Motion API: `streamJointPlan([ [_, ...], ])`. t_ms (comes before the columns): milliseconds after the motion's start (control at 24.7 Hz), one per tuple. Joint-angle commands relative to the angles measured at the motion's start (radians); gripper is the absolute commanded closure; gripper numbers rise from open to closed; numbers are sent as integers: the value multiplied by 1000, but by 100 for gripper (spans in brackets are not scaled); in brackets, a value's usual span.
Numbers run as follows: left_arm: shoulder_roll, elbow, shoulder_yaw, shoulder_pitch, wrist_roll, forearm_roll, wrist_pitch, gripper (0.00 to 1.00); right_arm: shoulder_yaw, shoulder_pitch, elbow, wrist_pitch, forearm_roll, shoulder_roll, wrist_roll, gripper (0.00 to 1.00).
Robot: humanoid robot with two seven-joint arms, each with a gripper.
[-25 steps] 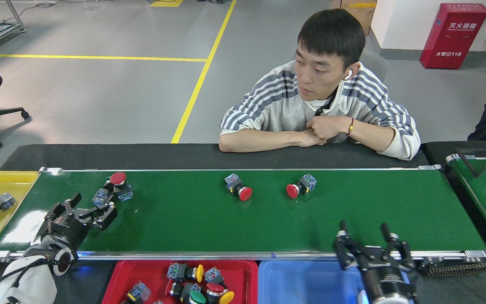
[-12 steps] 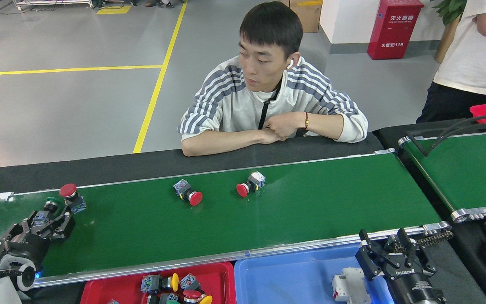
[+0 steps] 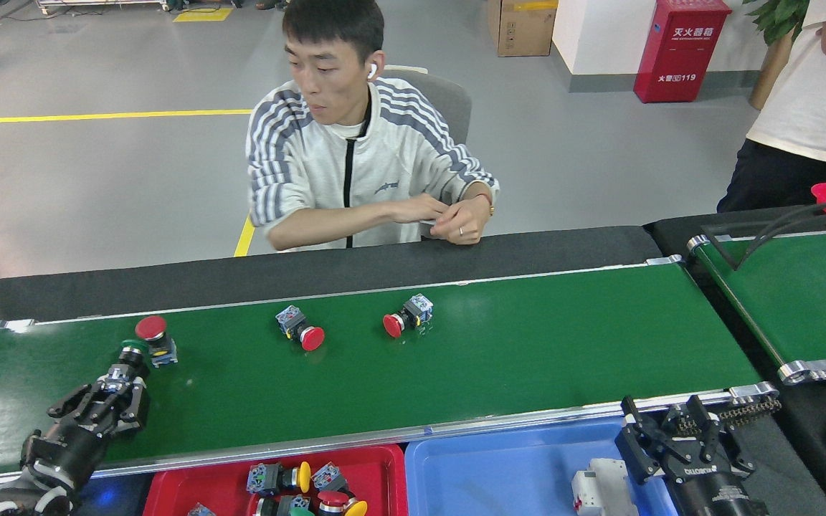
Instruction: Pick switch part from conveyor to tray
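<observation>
left gripper (image 3: pixel 108 398) clamps the green-capped switch (image 3: pixel 128 358); right gripper (image 3: pixel 671 433) spread; red cabinet (image 3: pixel 680 49) reads "119".

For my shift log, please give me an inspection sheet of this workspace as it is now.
Surface: conveyor, green belt, silver rails.
Job's things: three red-capped switch parts lie on the belt; a green-capped one is in the left gripper. Red tray holds several; blue tray holds a white part.
Clutter: nothing seen.
Grippers: left shut on the green-capped part; right gripper open, empty.
Cables: black cable on the floor at top left.
Surroundings: seated person behind the belt; second person at right.
</observation>
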Motion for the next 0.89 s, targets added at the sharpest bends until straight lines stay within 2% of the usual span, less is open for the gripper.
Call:
streamJointPlan([
  [0, 9, -119, 9, 40, 2, 4, -102, 93, -29, 8, -18, -6, -3, -8, -12, 1],
  [122, 4, -263, 9, 135, -4, 0, -199, 88, -64, 31, -18, -9, -3, -8, -12, 1],
  [203, 3, -343, 9, 205, -4, -2, -210, 77, -86, 42, -18, -26, -3, -8, -12, 1],
  [243, 1, -381, 9, 244, -6, -3, -210, 63, -100, 43, -18, -42, -3, -8, -12, 1],
  [324, -19, -430, 8, 281, -6, -9, -210, 19, -121, 43, -9, -61, -3, -8, -12, 1],
  [365, -39, -440, 6, 281, -6, -20, -210, 4, -129, 43, -9, -59, -3, -7, -12, 1],
  [406, -63, -444, 3, 279, -6, -38, -210, 0, -135, 43, -10, -59, -3, -7, -12, 1],
  [487, -83, -444, -3, 282, -6, -60, -210, 0, -139, 43, -13, -59, -4, -2, -12, 1],
  [730, -92, -441, 8, 277, -6, -60, -210, 0, -139, 37, -19, -88, -3, 1, -20, 1],
  [771, -108, -440, 12, 273, -6, -60, -136, 0, -138, 37, -19, -90, -4, 3, -32, 1],
  [811, -117, -438, 23, 273, -6, -60, -9, 0, -138, 37, -21, -90, -4, 4, -45, 1],
  [852, -123, -435, 47, 273, -6, -58, 165, 0, -138, 39, -29, -90, -3, 7, -49, 1],
])
